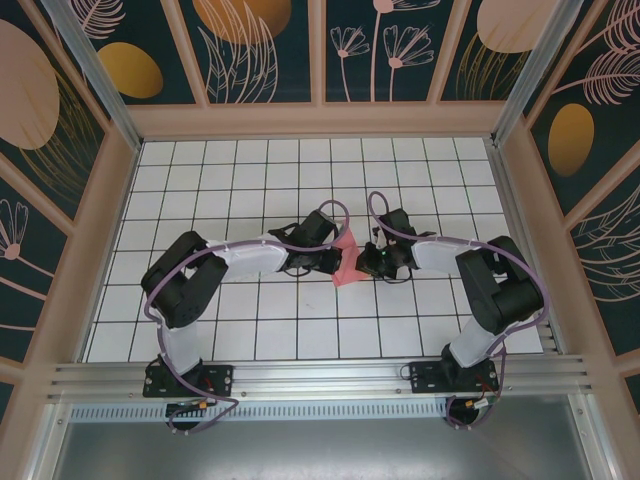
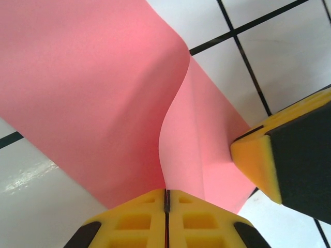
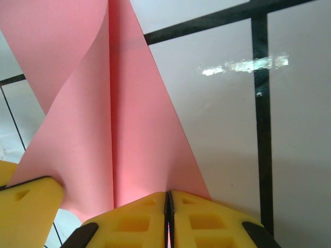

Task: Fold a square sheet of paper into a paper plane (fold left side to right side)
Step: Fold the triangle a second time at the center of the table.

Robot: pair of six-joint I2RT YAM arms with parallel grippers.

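Note:
The square sheet of paper (image 1: 347, 254), salmon pink and creased, lies partly lifted on the tiles between both arms at the table's middle. My left gripper (image 1: 337, 263) is shut on its left edge. In the left wrist view the sheet (image 2: 103, 93) curves down into the seam of my closed gripper (image 2: 166, 195), and the right arm's fingertip (image 2: 256, 160) sits on the paper's far corner. My right gripper (image 1: 362, 262) is shut on the other side. In the right wrist view a sharp crease in the sheet (image 3: 139, 129) runs down to my shut gripper (image 3: 168, 197). The paper plane is not folded yet.
The white grid-tiled table (image 1: 250, 170) is walled by a wooden frame (image 1: 110, 220) on three sides. An aluminium rail (image 1: 320, 375) carrying both arm bases runs along the near edge. Both arms are bent inward so their wrists nearly meet.

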